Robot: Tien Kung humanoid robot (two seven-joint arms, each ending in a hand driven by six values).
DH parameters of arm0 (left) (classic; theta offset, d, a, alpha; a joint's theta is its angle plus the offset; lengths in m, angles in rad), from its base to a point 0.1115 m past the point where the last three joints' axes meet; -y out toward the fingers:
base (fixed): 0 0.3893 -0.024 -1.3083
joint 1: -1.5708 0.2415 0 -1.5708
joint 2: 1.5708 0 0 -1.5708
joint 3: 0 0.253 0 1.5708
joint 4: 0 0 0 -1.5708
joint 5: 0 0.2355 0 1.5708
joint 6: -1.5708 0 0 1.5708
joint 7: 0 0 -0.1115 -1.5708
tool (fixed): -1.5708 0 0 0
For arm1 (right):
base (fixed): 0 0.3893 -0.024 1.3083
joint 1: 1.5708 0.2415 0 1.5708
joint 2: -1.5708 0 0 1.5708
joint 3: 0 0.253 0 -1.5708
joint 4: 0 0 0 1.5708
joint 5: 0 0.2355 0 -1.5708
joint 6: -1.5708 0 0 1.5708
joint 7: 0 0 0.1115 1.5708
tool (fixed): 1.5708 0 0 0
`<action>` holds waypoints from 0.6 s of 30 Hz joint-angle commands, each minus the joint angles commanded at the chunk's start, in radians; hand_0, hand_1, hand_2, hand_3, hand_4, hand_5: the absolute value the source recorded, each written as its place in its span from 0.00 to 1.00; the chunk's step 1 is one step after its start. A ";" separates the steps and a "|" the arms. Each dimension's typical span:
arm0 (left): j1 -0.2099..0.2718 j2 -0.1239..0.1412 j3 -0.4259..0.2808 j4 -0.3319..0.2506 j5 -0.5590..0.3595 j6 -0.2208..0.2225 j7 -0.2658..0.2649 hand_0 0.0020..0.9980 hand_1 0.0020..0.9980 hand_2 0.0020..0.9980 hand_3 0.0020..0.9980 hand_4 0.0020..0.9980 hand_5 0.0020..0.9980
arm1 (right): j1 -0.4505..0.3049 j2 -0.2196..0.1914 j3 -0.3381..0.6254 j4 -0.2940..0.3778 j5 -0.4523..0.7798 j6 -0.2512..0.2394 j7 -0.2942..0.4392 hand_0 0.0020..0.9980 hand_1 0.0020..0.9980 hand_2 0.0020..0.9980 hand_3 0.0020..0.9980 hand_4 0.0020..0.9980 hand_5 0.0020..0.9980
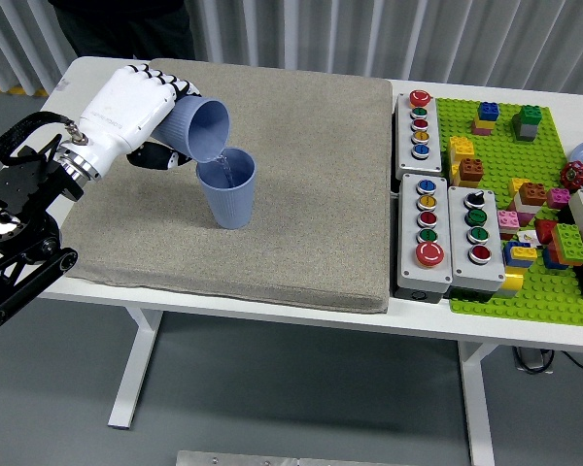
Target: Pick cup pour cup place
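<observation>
White table (272, 316), near edge lowest in the head view, overlaid by a grey, coarse-textured rectangular mat (301, 194) with rounded corners. On the mat, left of centre: receiving cup (227, 188), blue, ribbed, tapered, upright, open mouth up, liquid visible inside. Just above and left of it: pouring cup (196, 128), same blue ribbed pattern, tipped steeply with its mouth down-right over the receiver's rim, a thin stream appearing to pass between the two. The pouring cup is gripped about its body by the left hand (126, 110), white-shelled, with dark fingers (154, 157) curled under the cup wall; the black arm enters from the left edge. Handling judgement: both cups are taken to be light, thin-walled plastic, liable to flex if squeezed, the ribbing offering some friction; hold is best kept at mid-body, and the lightly filled receiver could be toppled by a nudge. Right of the mat: three grey button boxes (437, 238), hard-cased, with round coloured buttons. Farther right: green studded baseplate (486, 291) carrying assorted coloured bricks. At the far edge, a person's dark clothing (126, 24) is partly seen. The right hand is not shown.
</observation>
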 joint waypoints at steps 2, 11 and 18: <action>-0.003 0.002 0.004 -0.001 0.000 -0.001 0.000 0.59 0.53 0.55 0.55 0.80 0.15 | 0.000 0.000 0.000 0.000 0.000 0.000 0.000 0.72 0.69 0.73 0.70 0.32 0.30; -0.007 0.008 0.010 -0.006 0.002 -0.004 0.002 0.59 0.53 0.55 0.55 0.80 0.15 | -0.003 0.000 -0.002 0.000 0.000 0.000 0.000 0.72 0.69 0.73 0.70 0.32 0.29; -0.016 0.019 0.029 -0.013 0.026 0.013 0.018 0.59 0.53 0.55 0.55 0.80 0.15 | -0.007 0.000 0.001 0.000 -0.006 0.000 -0.001 0.72 0.69 0.73 0.70 0.32 0.29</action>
